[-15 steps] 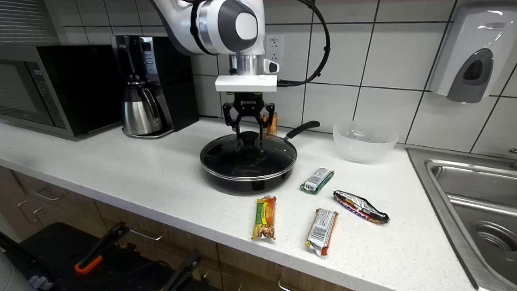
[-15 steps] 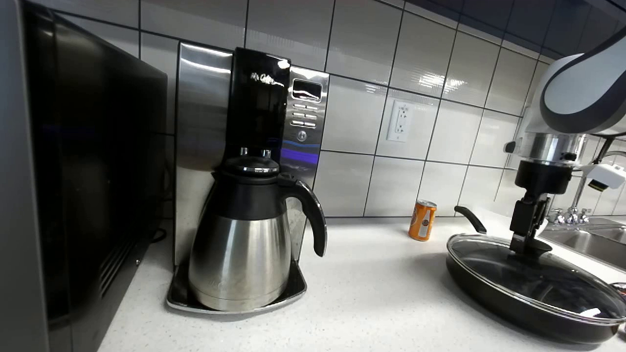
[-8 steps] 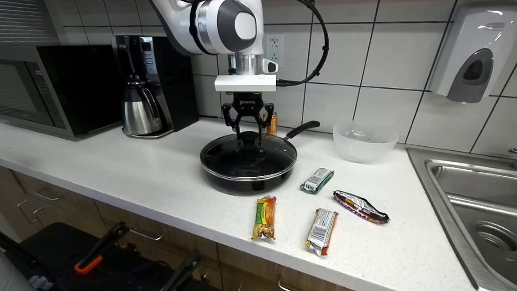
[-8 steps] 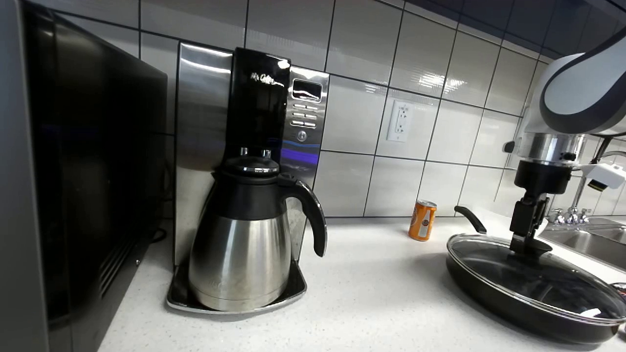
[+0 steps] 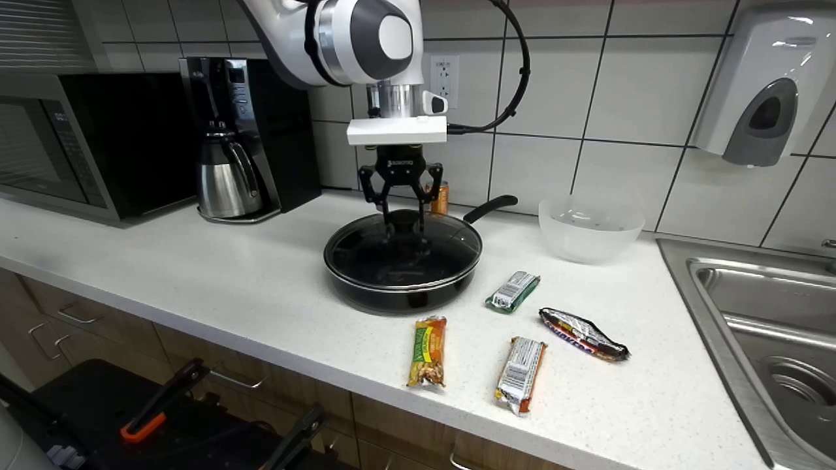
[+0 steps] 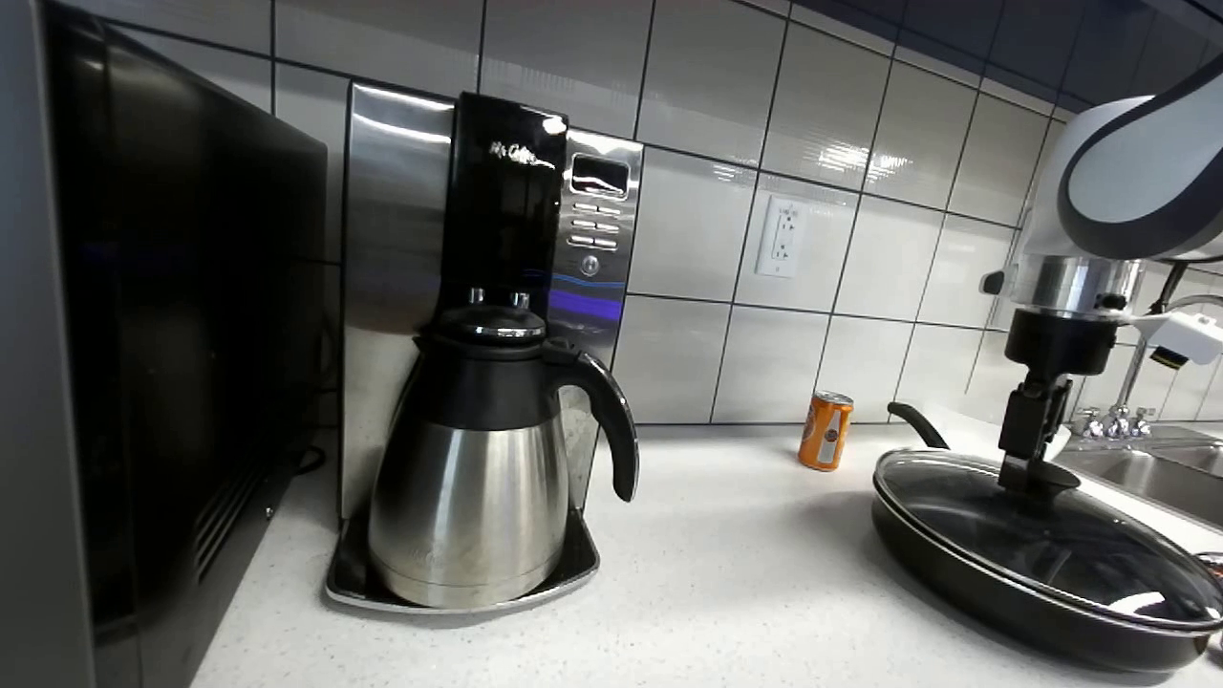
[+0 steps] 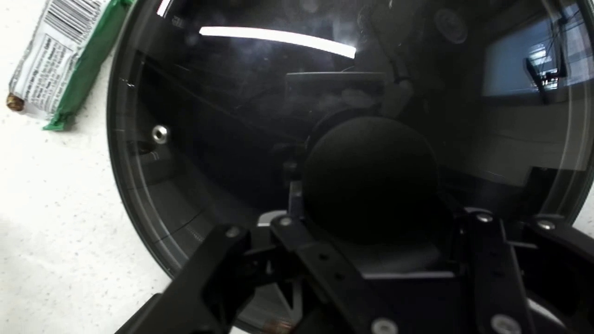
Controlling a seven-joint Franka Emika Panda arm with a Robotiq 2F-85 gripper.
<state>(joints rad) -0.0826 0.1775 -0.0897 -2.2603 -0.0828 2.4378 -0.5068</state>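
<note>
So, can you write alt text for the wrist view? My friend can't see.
A black gripper clasps the round black knob of a shiny round glass lid. At top left, a green and white wrapped snack bar lies on a speckled white countertop.

- "ROBOTIQ" is printed on the upper part of the claw (image 5: 404, 225).
- "Mr. Coffee" is written on the coffee maker (image 6: 509, 210), well apart from the claw.
- A barcode (image 7: 73, 19) and blurred fine print (image 7: 48, 69) are borne by the green-edged wrapper (image 7: 76, 65) near the claw.
</note>
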